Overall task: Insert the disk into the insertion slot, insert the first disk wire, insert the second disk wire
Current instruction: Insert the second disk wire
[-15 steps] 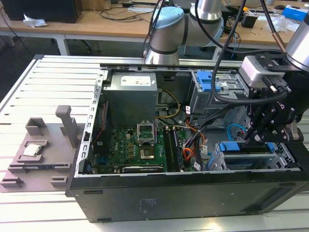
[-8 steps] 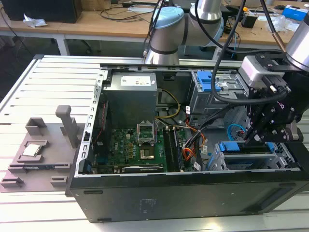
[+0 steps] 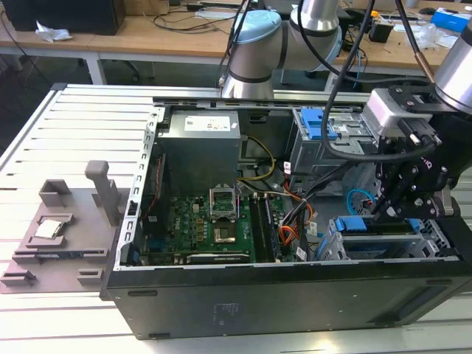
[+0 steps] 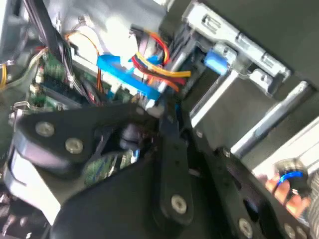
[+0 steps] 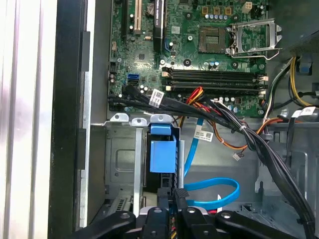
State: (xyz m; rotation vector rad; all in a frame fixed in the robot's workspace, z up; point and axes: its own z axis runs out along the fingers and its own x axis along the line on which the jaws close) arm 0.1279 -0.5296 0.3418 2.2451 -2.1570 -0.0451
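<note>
End effector (image 5: 175, 211) pinched on small dark plug beside second disk wire (image 5: 212, 191); floppy, probably best gripped at plug.

Gripper (image 3: 389, 209) low, fingers (image 5: 180, 199) together

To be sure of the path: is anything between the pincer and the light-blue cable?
Nothing visible. In the first wrist view the light-blue cable loops right beside the pincer; the black cable bundle runs beyond it.
</note>
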